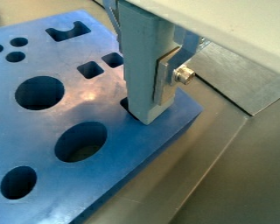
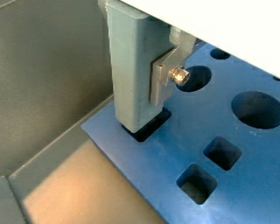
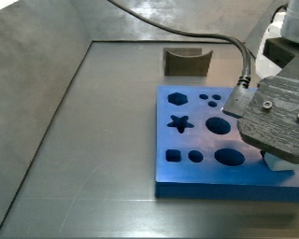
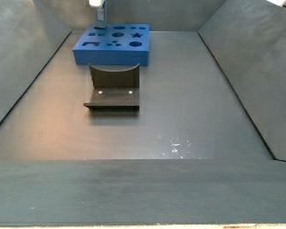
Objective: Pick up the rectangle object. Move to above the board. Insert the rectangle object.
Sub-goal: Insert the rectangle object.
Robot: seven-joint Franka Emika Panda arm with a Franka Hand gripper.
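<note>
The rectangle object (image 1: 140, 101), a slim pale light-blue block, stands upright between my gripper's (image 1: 147, 75) silver fingers (image 1: 166, 74). The gripper is shut on it. Its lower end is just over a dark rectangular hole near the corner of the board (image 1: 119, 166), a thick bright-blue slab with many cut-outs. Both wrist views show this, the block (image 2: 130, 87) and board (image 2: 241, 166) also from the opposite side, with the gripper (image 2: 140, 72) there too. In a side view the gripper (image 3: 283, 126) hangs over the board's (image 3: 196, 182) right end. The board also shows in a side view (image 4: 110, 52) at the far end.
The dark fixture (image 3: 186, 62) stands on the floor beyond the board, and it shows in front of the board in a side view (image 4: 113, 89). Grey bin walls (image 3: 46, 56) rise around the floor. A black cable (image 3: 246, 56) runs to the wrist.
</note>
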